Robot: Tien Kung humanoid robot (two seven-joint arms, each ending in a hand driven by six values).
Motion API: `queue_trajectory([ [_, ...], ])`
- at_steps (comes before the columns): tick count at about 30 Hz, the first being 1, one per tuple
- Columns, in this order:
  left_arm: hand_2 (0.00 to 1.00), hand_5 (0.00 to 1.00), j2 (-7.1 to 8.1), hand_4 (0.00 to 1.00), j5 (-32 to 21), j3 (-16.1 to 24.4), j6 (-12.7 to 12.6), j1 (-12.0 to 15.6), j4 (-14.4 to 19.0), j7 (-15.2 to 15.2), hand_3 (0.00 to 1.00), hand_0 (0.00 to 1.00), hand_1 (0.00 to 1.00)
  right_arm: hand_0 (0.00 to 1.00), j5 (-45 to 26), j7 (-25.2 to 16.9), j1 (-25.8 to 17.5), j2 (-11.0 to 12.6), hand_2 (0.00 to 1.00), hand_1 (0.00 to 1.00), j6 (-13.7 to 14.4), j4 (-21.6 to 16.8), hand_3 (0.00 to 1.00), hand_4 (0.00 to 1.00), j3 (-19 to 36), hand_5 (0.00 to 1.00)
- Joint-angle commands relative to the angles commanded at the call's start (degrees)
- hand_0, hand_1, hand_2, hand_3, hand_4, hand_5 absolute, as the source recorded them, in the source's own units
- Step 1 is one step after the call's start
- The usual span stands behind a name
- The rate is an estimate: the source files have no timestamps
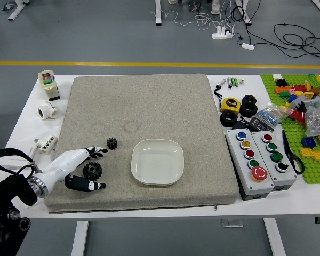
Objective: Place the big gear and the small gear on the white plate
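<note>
The left robot hand (68, 162) is spread around the big gear (92, 170), with the small gear (112, 143) just beyond its upper fingertips and the white plate (158, 162) to its right.

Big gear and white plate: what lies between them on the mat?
Bare mat lies between the big gear and the white plate, as the head view shows; the small gear sits off that line, toward the far side.

The left arm (5, 216) and green baseplate (316, 173) are cut off by the picture's edges.
</note>
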State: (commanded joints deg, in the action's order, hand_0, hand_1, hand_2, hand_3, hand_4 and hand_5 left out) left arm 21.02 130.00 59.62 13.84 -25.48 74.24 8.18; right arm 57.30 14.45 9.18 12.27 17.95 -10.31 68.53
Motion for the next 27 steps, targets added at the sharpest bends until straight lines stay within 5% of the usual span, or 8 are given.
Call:
queue_trajectory([
  [9,0.487,0.002,-0.82,0.059,0.0,-1.3,-2.5,0.9,6.4,-1.2,0.595,0.308,0.422,0.604,0.1,0.0,0.0,0.0,0.701,0.612,0.0,0.0,0.550,0.754,0.1,0.659],
  [18,0.507,0.002,-4.23,0.147,0.0,-6.4,-11.8,0.4,7.5,-4.0,0.613,0.315,0.437,0.604,0.3,0.0,0.1,0.0,0.702,0.612,0.0,0.0,0.550,0.754,0.0,0.658],
  [19,0.549,0.002,-4.55,0.536,0.0,-6.8,-12.5,0.3,7.1,-4.1,0.660,0.334,0.471,0.604,0.2,0.0,0.1,0.0,0.701,0.612,0.0,0.0,0.551,0.754,0.0,0.658],
  [24,0.549,0.002,-6.23,0.536,0.0,-9.0,-13.9,-0.2,4.5,-4.8,0.660,0.334,0.471,0.604,-0.1,-0.1,0.1,0.0,0.701,0.612,0.0,0.0,0.551,0.754,-0.3,0.658],
  [25,0.703,0.022,-6.40,0.933,0.0,-9.4,-14.0,-0.3,3.9,-4.9,0.779,0.406,0.591,0.604,-0.1,-0.1,0.1,0.0,0.701,0.611,0.0,0.0,0.551,0.755,-0.4,0.658],
  [27,0.703,0.022,-6.56,0.933,0.0,-9.9,-13.9,-0.4,3.2,-5.0,0.779,0.406,0.591,0.604,-0.2,-0.1,0.1,0.1,0.701,0.611,0.0,0.0,0.551,0.755,-0.5,0.658],
])
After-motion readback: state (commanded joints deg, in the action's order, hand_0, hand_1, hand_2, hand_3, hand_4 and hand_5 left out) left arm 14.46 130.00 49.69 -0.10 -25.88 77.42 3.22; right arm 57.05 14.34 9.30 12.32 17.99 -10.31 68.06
